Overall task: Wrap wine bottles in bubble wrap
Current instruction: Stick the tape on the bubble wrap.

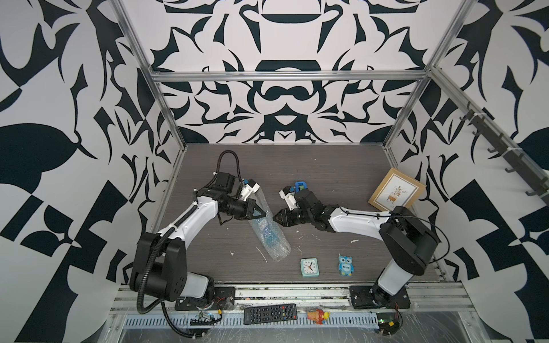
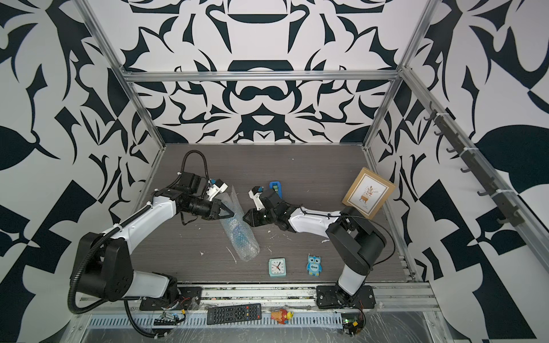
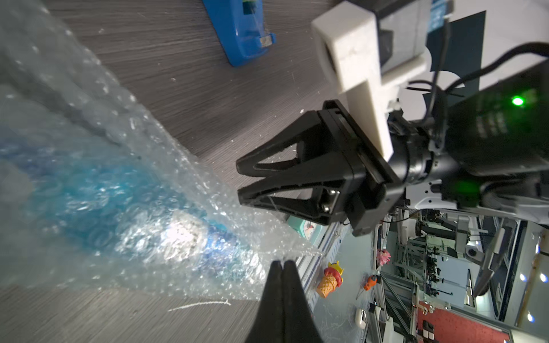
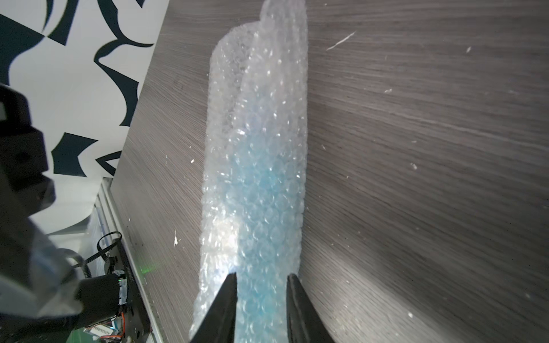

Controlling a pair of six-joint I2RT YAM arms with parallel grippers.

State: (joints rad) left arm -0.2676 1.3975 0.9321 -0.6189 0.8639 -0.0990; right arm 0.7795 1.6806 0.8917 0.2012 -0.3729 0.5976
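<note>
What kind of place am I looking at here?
Most likely a robotics test booth in a lab: a left arm and right arm mounted at a small table, an aluminium frame carrying patterned walls, and random props such as a clock and remote.

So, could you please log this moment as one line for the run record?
wine bottle: rolled in bubble wrap, lying on table | left claw: shut at wrap edge | right claw: open beside roll
</note>
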